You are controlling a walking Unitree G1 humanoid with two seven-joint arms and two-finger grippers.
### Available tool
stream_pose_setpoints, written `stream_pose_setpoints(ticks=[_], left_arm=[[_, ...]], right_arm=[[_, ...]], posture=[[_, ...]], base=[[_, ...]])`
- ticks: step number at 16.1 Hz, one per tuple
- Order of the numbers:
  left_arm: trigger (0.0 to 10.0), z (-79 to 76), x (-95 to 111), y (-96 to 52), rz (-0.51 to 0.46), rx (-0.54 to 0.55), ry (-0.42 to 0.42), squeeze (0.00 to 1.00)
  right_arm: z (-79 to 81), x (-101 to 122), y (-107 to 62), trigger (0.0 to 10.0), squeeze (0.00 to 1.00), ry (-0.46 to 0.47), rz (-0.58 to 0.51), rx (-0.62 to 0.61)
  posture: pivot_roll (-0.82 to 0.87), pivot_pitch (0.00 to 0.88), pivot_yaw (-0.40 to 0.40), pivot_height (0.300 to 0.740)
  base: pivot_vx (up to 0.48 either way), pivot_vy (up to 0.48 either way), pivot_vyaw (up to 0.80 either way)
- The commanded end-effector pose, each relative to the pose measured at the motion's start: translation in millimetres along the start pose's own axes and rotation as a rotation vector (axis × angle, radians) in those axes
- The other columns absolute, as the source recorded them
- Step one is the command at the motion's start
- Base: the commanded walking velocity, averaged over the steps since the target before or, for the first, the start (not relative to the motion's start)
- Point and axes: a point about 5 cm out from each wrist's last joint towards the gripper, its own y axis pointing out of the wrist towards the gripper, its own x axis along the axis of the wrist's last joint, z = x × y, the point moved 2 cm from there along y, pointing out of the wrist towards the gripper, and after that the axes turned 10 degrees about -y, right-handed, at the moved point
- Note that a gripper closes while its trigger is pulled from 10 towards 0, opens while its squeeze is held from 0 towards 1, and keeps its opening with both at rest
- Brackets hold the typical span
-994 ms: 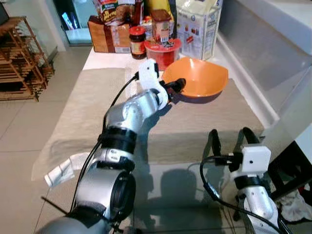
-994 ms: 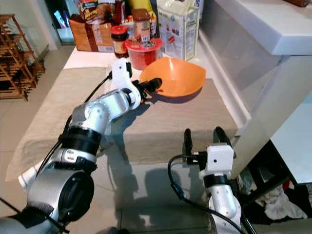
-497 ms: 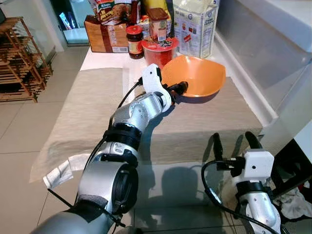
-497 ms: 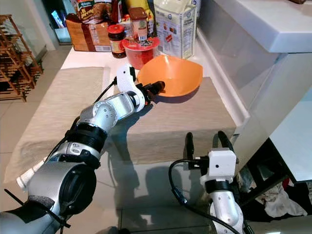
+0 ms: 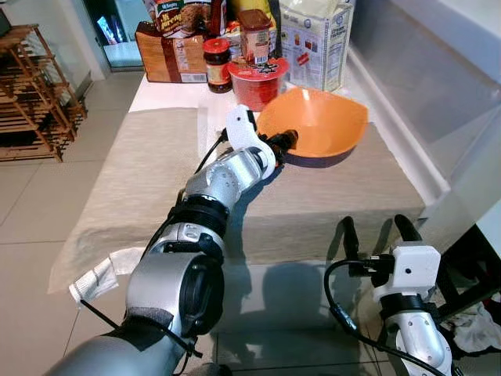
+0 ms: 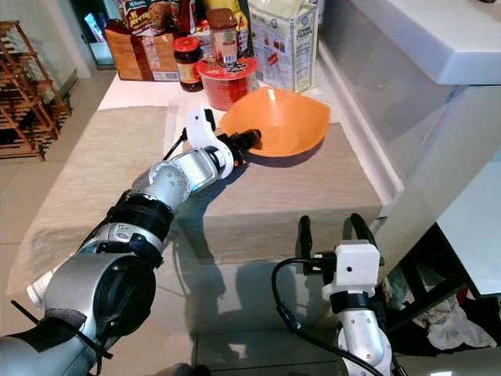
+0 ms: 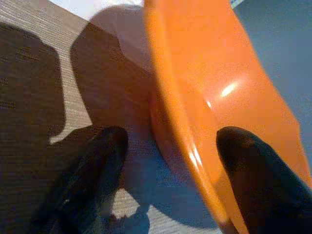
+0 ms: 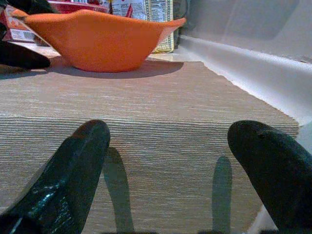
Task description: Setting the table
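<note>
no legible txt; pkg labels at table's far end (image 5: 235,35) too blurry.

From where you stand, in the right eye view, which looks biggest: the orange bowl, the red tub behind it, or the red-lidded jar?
1. Orange bowl, clearly largest.
2. Red tub.
3. Red-lidded jar, smallest.
The tub and jar stand farther from the camera, which shrinks them somewhat, but the bowl's lead looks safe.

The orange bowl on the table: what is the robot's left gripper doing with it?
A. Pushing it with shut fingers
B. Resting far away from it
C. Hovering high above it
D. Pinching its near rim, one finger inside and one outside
D: the left gripper straddles the near rim of the orange bowl, one finger inside and the other outside.
</note>
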Motion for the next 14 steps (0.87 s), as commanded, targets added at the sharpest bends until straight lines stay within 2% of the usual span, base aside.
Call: stream_pose_setpoints(ticks=[1, 4, 8, 9, 13, 14], left_arm=[[0.0, -11.0, -15.4, 4.7, 0.038, -0.004, 0.029, 0.0], [0.0, -9.0, -9.1, 2.6, 0.001, -0.019, 0.087, 0.0], [0.0, 3.8, -8.3, -0.7, -0.035, -0.013, 0.27, 0.0], [0.0, 7.7, -6.2, -3.0, -0.053, -0.018, 0.338, 0.0], [0.0, 13.5, -5.1, -14.2, -0.086, -0.067, 0.485, 0.0], [0.0, 16.2, -3.9, -16.3, -0.086, -0.068, 0.481, 0.0]], right_arm=[[-0.7, 4.6, 1.2, 10.0, 0.0, -0.007, -0.011, -0.004], [-0.5, 3.5, 1.5, 10.0, 0.0, -0.007, -0.009, 0.0], [1.1, 2.4, 3.8, 10.0, 0.0, -0.006, -0.011, 0.017], [1.2, 2.4, 4.3, 10.0, 0.0, -0.007, -0.012, 0.018], [2.5, 1.7, 5.4, 10.0, 0.0, -0.007, -0.012, 0.028], [2.7, 1.5, 5.8, 10.0, 0.0, -0.007, -0.012, 0.03]], posture=[[-0.21, 0.039, 0.086, 0.736], [-0.2, 0.034, 0.086, 0.736], [-0.19, 0.024, 0.082, 0.736], [-0.19, 0.019, 0.08, 0.736], [-0.17, 0.009, 0.069, 0.736], [-0.17, 0.007, 0.069, 0.736]], base=[[0.0, 0.0, 0.0], [0.0, 0.0, 0.0], [0.0, 0.0, 0.0], [0.0, 0.0, 0.0], [0.0, 0.0, 0.0], [0.0, 0.0, 0.0]])
